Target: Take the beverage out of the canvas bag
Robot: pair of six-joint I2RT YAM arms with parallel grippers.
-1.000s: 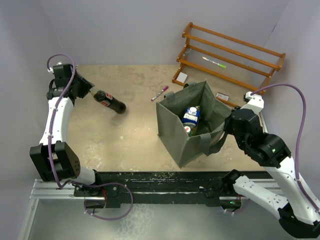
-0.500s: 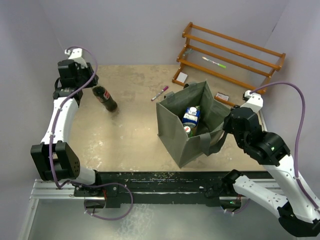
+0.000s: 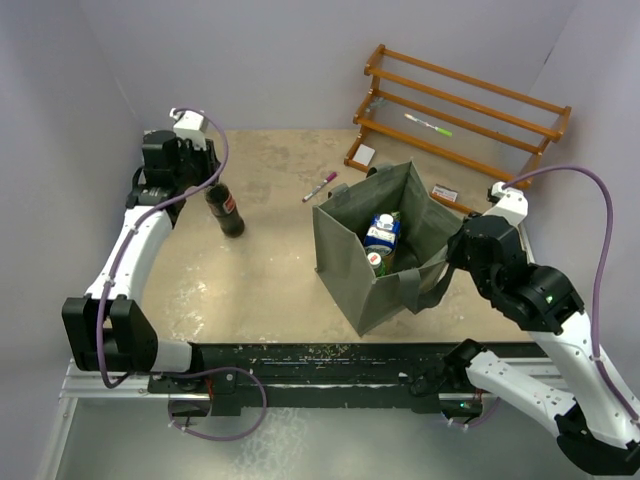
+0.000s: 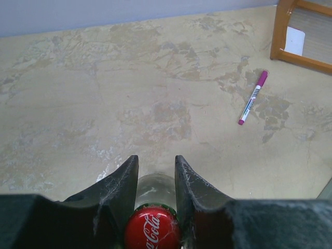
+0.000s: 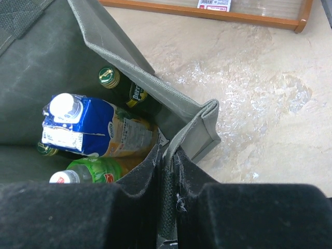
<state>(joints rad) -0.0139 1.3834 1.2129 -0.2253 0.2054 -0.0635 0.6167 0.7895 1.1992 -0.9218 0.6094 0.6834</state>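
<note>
Coca-Cola bottle (image 3: 225,210) stood upright on the table (image 3: 270,275), well left of the canvas bag (image 3: 345,265), its neck clamped by the left gripper (image 4: 155,168); the right gripper (image 5: 167,155) pinched the bag's rim tight.

Bright, even light; soft shadows; sharp.
</note>
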